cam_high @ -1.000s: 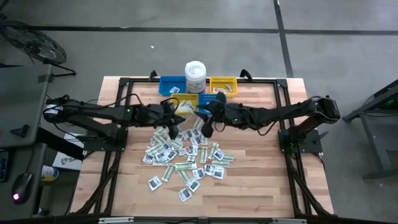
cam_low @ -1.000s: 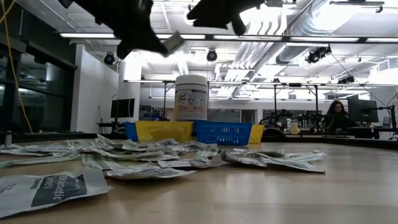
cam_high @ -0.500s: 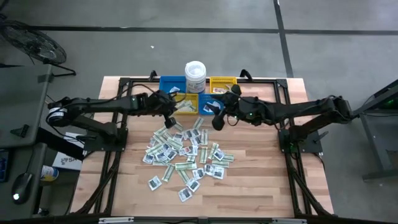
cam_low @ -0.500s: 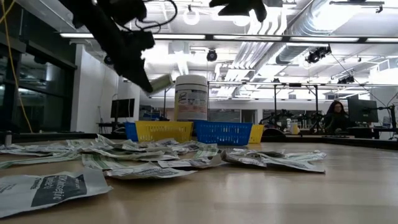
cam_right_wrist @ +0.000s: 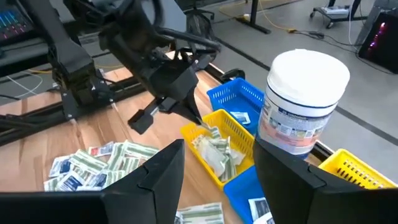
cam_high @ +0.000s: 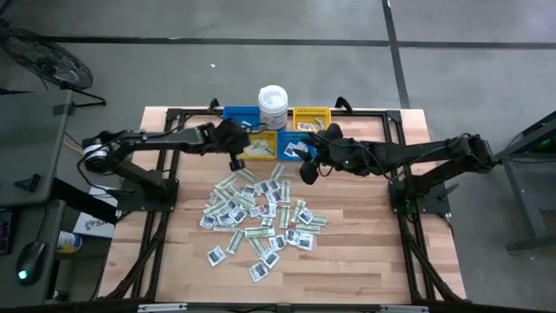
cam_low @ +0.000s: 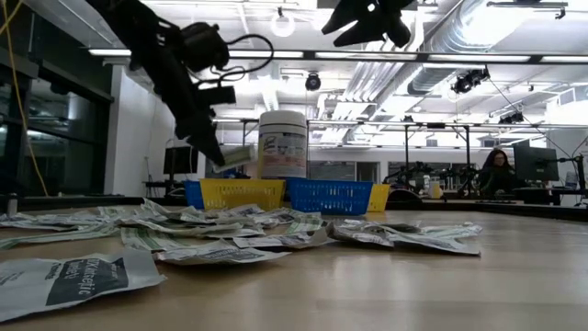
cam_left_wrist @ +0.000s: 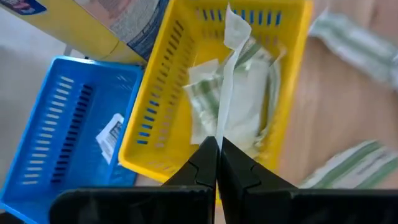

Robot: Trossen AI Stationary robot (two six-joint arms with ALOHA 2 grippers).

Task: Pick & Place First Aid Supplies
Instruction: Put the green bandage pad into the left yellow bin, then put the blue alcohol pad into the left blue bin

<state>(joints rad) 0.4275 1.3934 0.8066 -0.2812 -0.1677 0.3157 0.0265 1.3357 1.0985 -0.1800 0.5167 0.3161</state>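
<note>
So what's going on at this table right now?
The left gripper is shut on a long pale green-and-white paper strip packet, holding it over the small yellow plastic bin that already holds similar strips. The right gripper hangs open above the table by the bins, holding nothing. A heap of small flat paper packets lies unsorted on the wooden table.
</note>
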